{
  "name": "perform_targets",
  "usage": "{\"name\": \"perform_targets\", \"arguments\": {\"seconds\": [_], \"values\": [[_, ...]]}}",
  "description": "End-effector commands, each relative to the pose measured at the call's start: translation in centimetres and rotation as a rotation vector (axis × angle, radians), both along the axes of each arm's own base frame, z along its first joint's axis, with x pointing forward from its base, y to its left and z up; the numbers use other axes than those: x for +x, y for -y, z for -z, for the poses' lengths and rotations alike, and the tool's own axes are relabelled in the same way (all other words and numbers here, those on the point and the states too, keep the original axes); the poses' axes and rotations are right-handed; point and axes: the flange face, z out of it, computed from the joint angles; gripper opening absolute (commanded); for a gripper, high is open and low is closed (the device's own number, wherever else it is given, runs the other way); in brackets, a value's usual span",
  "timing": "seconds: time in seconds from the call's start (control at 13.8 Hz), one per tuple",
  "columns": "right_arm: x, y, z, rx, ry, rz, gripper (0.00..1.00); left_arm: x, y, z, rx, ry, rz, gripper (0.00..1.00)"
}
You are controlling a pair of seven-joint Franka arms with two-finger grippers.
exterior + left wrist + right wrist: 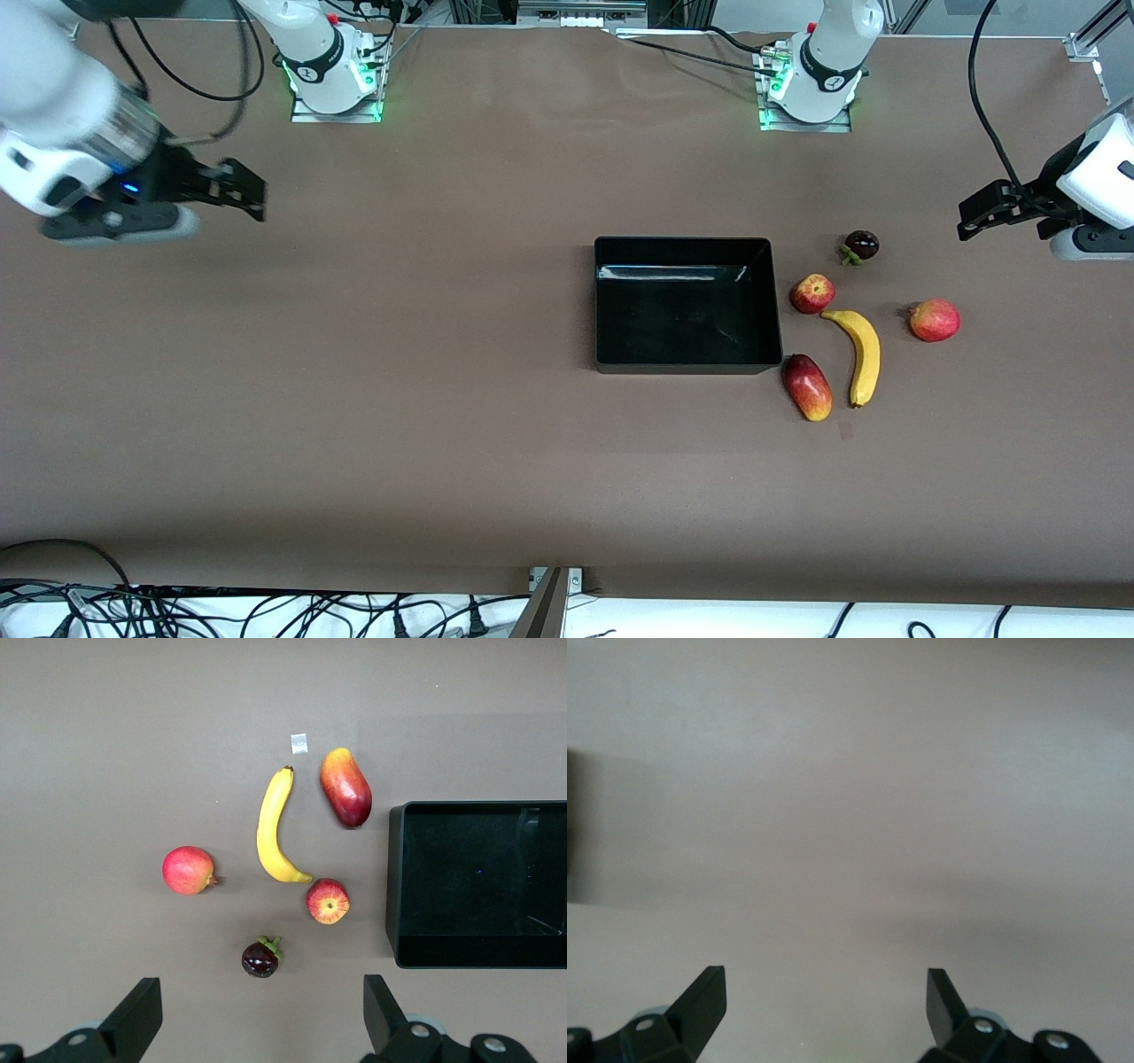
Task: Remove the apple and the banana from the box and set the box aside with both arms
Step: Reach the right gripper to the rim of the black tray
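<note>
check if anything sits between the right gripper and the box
Nothing visible does: only bare table lies between the open right gripper and the empty box. All the fruit lies toward the left arm's end.

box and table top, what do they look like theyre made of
box: likely hard plastic, glossy black; bright glare streaks run along its inner wall and floor.
table: seems covered in matte brown sheeting, maybe paper or fabric; it shows no shine, only faint creases.
</note>
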Motion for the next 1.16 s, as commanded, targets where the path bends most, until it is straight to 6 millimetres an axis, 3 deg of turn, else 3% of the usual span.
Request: {"name": "perform_targets", "arguments": {"seconds": [0.0,0.07,0.22,0.29,0.36,0.51,0.65,0.87,1.09], "values": [[0.2,-0.8,-0.1,0.002,0.004,-0.016,1.00,-0.9,0.3,-0.5,-0.012,-0.011,-0.006,1.00],[0.7,-1.4,1.5,0.001,-0.026,-0.028,1.00,-1.2,0.4,-0.5,-0.011,-0.031,-0.008,1.00],[1.7,-2.9,7.4,-0.002,-0.162,-0.070,1.00,-1.4,0.3,-0.6,-0.012,-0.037,-0.011,1.00],[1.2,-4.3,8.0,0.000,-0.189,-0.115,1.00,-1.4,0.3,-0.7,-0.014,-0.035,-0.013,1.00],[0.6,-7.1,8.2,0.012,-0.184,-0.154,1.00,-1.4,0.0,-0.7,-0.015,-0.035,-0.019,1.00],[0.8,-12.6,10.6,0.057,-0.133,-0.138,1.00,-1.3,-0.4,-0.6,-0.017,-0.035,-0.030,1.00],[0.0,-19.4,14.5,0.067,-0.108,-0.023,1.00,-1.2,-0.4,-0.2,-0.010,-0.043,-0.019,1.00],[-3.0,-30.7,20.3,0.140,-0.027,0.128,1.00,-1.5,-0.5,-0.2,-0.008,-0.058,-0.018,1.00],[-5.8,-39.0,24.6,0.210,0.006,0.201,1.00,-1.1,-0.1,1.2,-0.007,-0.086,-0.012,1.00]]}}
